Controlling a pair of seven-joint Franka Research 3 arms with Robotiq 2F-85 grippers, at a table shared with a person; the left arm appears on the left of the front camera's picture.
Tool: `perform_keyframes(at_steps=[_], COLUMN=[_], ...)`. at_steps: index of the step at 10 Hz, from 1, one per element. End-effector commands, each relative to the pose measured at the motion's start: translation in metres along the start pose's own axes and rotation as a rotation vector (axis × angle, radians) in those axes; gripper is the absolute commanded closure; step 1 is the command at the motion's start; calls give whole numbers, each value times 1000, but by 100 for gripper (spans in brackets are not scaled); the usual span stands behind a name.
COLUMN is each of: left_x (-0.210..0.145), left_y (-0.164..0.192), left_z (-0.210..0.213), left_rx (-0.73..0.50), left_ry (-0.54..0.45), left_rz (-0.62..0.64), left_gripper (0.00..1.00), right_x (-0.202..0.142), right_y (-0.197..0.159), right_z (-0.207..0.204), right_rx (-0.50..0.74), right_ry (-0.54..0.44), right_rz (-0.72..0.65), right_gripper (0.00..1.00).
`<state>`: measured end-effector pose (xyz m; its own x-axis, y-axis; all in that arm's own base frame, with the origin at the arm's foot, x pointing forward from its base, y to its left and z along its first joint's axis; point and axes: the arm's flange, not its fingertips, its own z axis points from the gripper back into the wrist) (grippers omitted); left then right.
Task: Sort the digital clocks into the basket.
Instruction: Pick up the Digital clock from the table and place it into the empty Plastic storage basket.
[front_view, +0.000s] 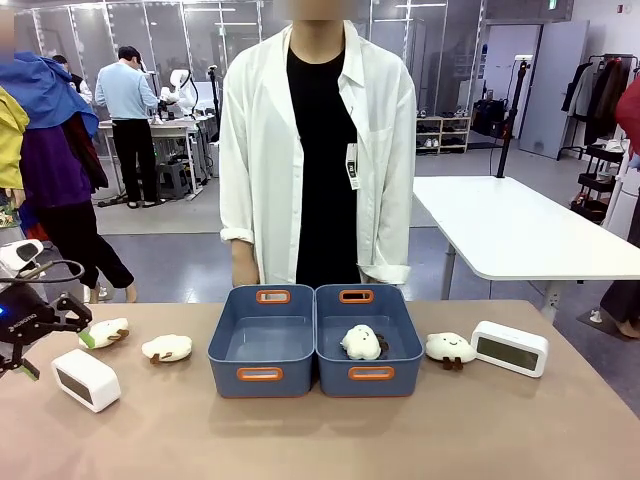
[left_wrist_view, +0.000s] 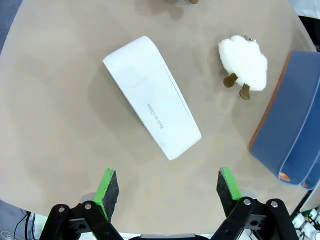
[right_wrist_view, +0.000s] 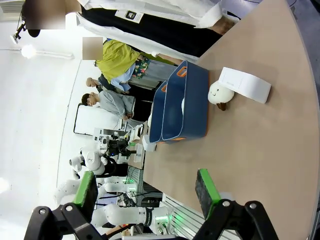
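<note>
Two white digital clocks lie on the table. One clock is at the front left, and in the left wrist view this clock shows its plain printed back. My left gripper hovers over it, open and apart from it. The other clock stands at the right with its grey screen facing me. It also appears far off as the clock ahead of my open right gripper. Two blue-grey baskets sit side by side in the middle: the left basket is bare inside, while the right basket holds a cream plush toy.
Cream plush toys lie on the table: two left of the baskets, one and another, and one plush beside the right clock. A person in a white coat stands behind the baskets. Table front is open.
</note>
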<state>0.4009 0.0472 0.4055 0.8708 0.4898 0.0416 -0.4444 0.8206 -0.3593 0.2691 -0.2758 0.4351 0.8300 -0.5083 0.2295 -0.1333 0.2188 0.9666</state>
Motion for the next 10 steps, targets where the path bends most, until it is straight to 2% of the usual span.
perform_keyframes(at_steps=[1, 3, 4, 8, 10], left_x=[-1, 2, 5, 36, 53], left_y=[-3, -25, -29, -38, -41], left_z=[-3, -16, -23, -55, -72], left_rx=[5, 104, 131, 274, 306], left_ry=[4, -19, -75, -64, -70], left_rz=[-5, 23, -38, 189, 241], left_gripper=[0, 0, 0, 0, 0], right_x=[-2, -2, -2, -2, -2], right_y=[2, 2, 2, 2, 2], right_z=[2, 2, 2, 2, 2], right_rx=[6, 6, 6, 6, 6], right_ry=[1, 1, 1, 1, 1], right_rz=[22, 22, 22, 22, 22], right_gripper=[0, 0, 0, 0, 0])
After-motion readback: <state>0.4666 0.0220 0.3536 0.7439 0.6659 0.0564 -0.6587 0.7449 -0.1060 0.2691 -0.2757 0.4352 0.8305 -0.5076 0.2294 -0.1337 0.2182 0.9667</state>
